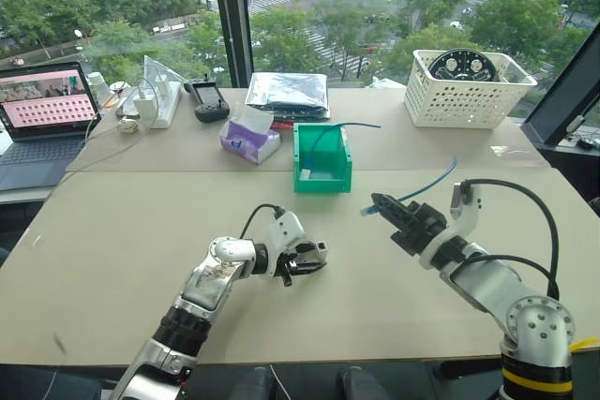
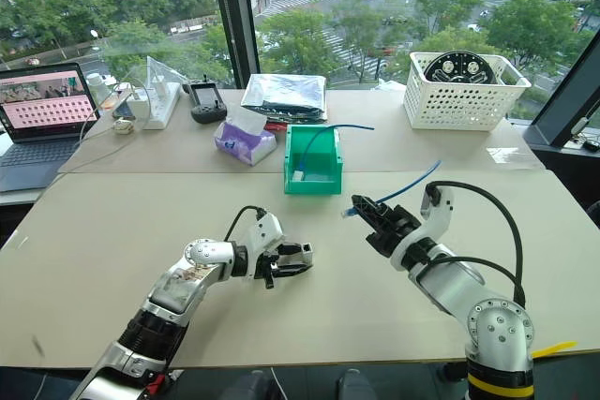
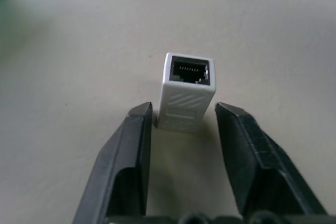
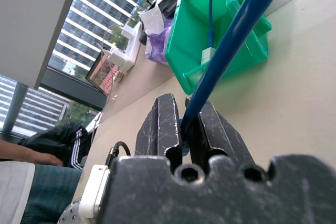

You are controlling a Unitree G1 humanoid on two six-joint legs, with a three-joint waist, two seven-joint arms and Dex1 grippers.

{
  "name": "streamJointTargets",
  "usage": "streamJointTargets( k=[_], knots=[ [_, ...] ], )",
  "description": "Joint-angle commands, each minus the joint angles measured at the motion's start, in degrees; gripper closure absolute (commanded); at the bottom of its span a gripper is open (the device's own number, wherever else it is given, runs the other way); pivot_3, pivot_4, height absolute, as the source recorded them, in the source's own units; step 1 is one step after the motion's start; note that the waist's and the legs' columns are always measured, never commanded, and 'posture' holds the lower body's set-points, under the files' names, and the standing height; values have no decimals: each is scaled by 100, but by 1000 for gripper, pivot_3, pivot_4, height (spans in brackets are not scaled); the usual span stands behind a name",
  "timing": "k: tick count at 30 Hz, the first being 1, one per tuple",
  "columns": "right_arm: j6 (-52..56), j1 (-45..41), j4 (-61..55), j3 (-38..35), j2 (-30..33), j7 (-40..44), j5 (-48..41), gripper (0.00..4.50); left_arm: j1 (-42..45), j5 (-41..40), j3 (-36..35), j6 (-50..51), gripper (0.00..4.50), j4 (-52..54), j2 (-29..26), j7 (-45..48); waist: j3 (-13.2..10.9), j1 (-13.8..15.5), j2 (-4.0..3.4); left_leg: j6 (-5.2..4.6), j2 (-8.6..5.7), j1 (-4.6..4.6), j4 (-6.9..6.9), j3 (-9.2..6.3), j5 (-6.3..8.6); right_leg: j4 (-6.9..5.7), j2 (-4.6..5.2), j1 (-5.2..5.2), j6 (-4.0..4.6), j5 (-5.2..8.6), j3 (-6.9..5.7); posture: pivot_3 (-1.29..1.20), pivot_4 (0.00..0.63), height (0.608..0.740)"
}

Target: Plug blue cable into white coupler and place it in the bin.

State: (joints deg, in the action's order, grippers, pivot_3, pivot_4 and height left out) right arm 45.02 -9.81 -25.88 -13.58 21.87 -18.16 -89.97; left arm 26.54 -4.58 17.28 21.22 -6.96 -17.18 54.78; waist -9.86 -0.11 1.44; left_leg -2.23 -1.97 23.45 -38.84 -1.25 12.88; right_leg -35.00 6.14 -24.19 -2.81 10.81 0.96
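Note:
The white coupler (image 3: 187, 92) sits between my left gripper's (image 1: 312, 259) fingertips, dark socket facing away from the hand. The gripper is still closing around its near end, low over the table's front middle. My right gripper (image 1: 379, 203) hovers to the right of it, shut on the blue cable (image 4: 236, 30) just behind the plug (image 1: 367, 210). The cable's free length trails up and back to the right (image 1: 439, 178). The green bin (image 1: 300, 152) stands beyond both grippers at the table's middle.
Another blue cable (image 1: 328, 132) with a white piece (image 4: 208, 54) lies in the bin. A purple tissue pack (image 1: 249, 140) sits left of it. Farther back are a white basket (image 1: 464, 91), a black bag (image 1: 288, 93), a laptop (image 1: 42, 119) and a seated person (image 4: 31, 182).

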Motion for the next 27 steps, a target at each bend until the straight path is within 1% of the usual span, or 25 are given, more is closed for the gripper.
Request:
streamJointTargets(
  k=[1, 3, 5, 9, 10, 13, 19, 23, 27],
  knots=[
    [-135, 106, -366, 3, 98, -49, 60, 4500, 135, 55, 232, -339, 3899, -373, 124, 111, 0, 20, 0, 0, 0, 0, 0, 0, 0, 0, 1, 1, 0, 0, 0, 0, 150, 728],
    [-101, 258, -451, 41, 150, -72, 180, 4500, 222, 112, 322, -323, 3896, -402, 120, 131, 0, 47, 0, 0, -1, 0, -1, 0, 0, 1, 2, 2, -3, 2, 0, 0, 150, 728],
    [-121, 418, -572, 109, 169, -142, 328, 4500, 326, 162, 356, -3, 3896, -306, 138, -18, 0, 59, 0, 0, -3, 2, -3, 1, 0, 2, 4, 2, -6, 3, -1, 0, 150, 728],
    [-201, 582, -803, 283, 65, -291, 478, 4500, 431, 549, 857, 703, 3896, 132, -154, 29, 1, 59, 1, 0, -3, 3, -3, 1, 0, 0, 4, 2, -19, 11, -1, 0, 150, 728],
    [-219, 597, -859, 349, 11, -340, 525, 4500, 455, 579, 889, 883, 3896, 271, -149, -54, 2, 56, 0, 0, -2, 2, -3, 1, 0, 1, 3, 2, -29, 17, -1, 0, 150, 728],
    [-296, 611, -960, 649, -250, -529, 752, 4500, 658, 694, 1049, 1864, 3896, 689, -174, -206, 3, 35, -1, 0, 2, -3, -1, 0, 0, 0, -1, 3, -37, 23, -1, 0, 150, 728],
    [-318, 619, -975, 1053, -606, -717, 1117, 4500, 1001, 595, 1237, 3068, 3896, 1137, -164, -282, 4, 8, -2, 0, 3, -1, -2, -2, 0, 0, -5, 1, -42, 26, -1, 0, 150, 728],
    [-274, 616, -948, 1165, -647, -739, 1260, 4500, 1034, 503, 1348, 3440, 3896, 1267, -159, -319, 4, -12, -2, 0, 3, -2, 1, -3, 0, 0, -5, 0, -42, 27, -2, 0, 150, 728],
    [-261, 567, -832, 1198, -680, -656, 1401, 4500, 1056, 468, 1407, 3552, 3896, 1357, -158, -439, 4, -27, -2, 0, 4, -3, 4, -4, 0, 0, -5, -1, -40, 28, -2, 0, 150, 728]
  ],
)
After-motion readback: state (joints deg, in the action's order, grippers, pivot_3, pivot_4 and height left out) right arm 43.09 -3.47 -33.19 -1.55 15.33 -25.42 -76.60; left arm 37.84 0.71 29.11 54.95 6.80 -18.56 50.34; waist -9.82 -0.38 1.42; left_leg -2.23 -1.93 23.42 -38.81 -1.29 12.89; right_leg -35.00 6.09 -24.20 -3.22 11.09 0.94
